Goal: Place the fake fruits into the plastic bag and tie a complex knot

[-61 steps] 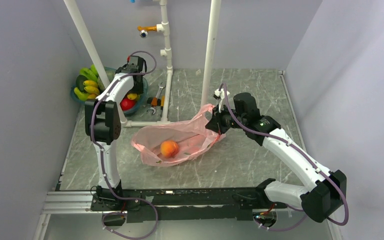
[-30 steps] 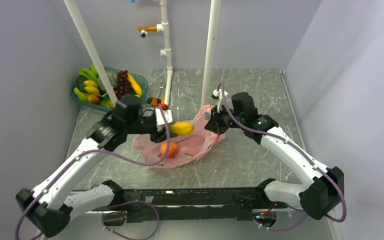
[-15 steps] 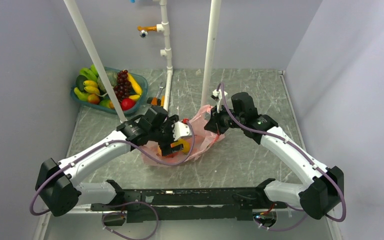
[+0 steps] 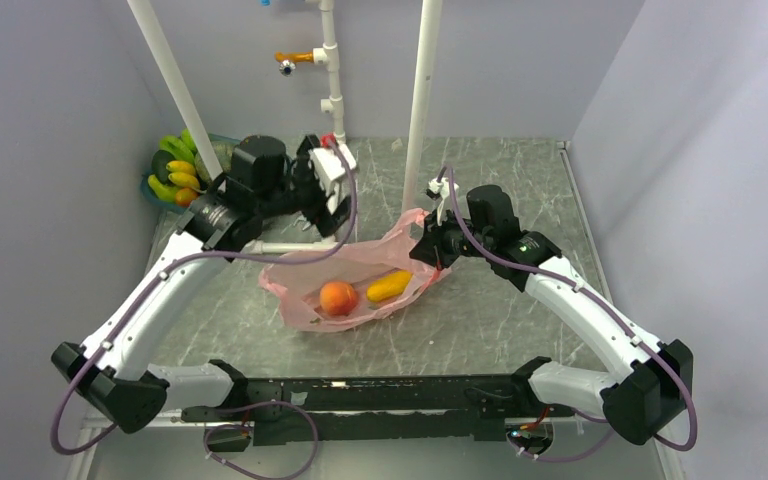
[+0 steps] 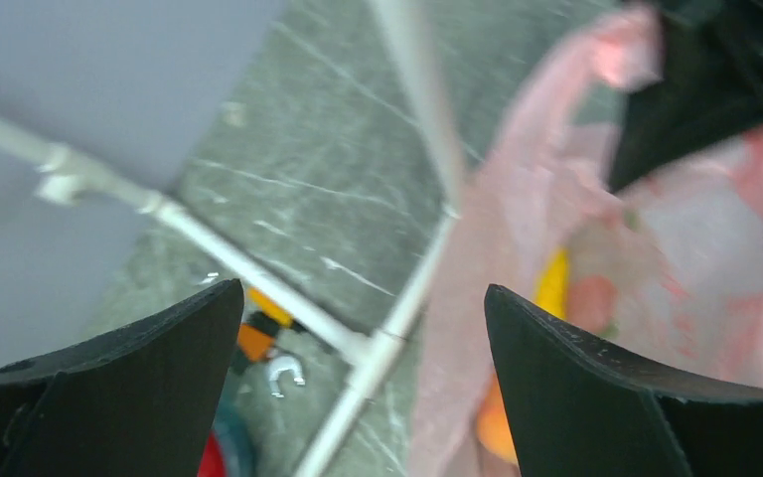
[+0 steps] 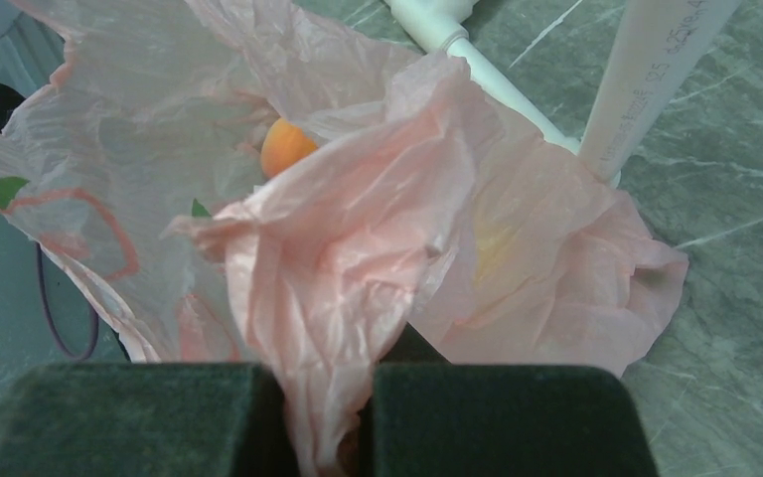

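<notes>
Plastic bag (image 4: 360, 262) holds peach-orange fruit (image 4: 338, 297) and yellow fruit (image 4: 389, 287) — right gripper (image 6: 323, 383) pinches its film, left gripper (image 5: 363, 308) gapes empty.

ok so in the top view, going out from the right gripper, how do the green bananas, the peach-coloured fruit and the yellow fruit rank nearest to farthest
From the right gripper, shut on the plastic bag at its right edge:
1. yellow fruit: inside the bag, just left of the gripper.
2. peach-orange fruit: mid-bag, further left.
3. green bananas: far back on the left, well outside the bag.
</notes>
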Action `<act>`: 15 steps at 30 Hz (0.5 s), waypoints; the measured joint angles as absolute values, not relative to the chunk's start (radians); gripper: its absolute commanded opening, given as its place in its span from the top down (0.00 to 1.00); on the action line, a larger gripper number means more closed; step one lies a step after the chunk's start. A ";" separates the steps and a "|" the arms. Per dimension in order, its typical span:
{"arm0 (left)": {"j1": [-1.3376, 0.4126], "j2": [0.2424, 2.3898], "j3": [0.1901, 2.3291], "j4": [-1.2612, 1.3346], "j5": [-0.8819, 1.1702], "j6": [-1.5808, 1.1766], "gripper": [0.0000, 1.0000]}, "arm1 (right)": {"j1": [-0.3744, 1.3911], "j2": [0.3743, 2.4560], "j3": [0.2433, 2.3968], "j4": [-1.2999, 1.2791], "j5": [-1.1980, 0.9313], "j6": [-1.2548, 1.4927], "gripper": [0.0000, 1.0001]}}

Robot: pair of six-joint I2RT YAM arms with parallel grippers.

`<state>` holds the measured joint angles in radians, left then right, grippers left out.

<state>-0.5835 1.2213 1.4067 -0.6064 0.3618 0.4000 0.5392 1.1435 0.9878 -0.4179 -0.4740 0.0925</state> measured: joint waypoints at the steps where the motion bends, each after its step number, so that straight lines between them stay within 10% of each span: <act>1: -0.575 1.243 1.443 -0.594 0.321 0.392 0.01 | 0.539 1.143 0.988 -0.418 -0.474 0.094 1.00; 15: -0.393 1.763 1.724 -0.511 -0.339 0.214 0.01 | 0.539 1.143 0.986 -0.417 -0.474 0.097 1.00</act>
<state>-0.3935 1.7626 1.7237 -0.5114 -0.3393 0.2142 0.5392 1.1431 0.9863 -0.4171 -0.4736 0.0971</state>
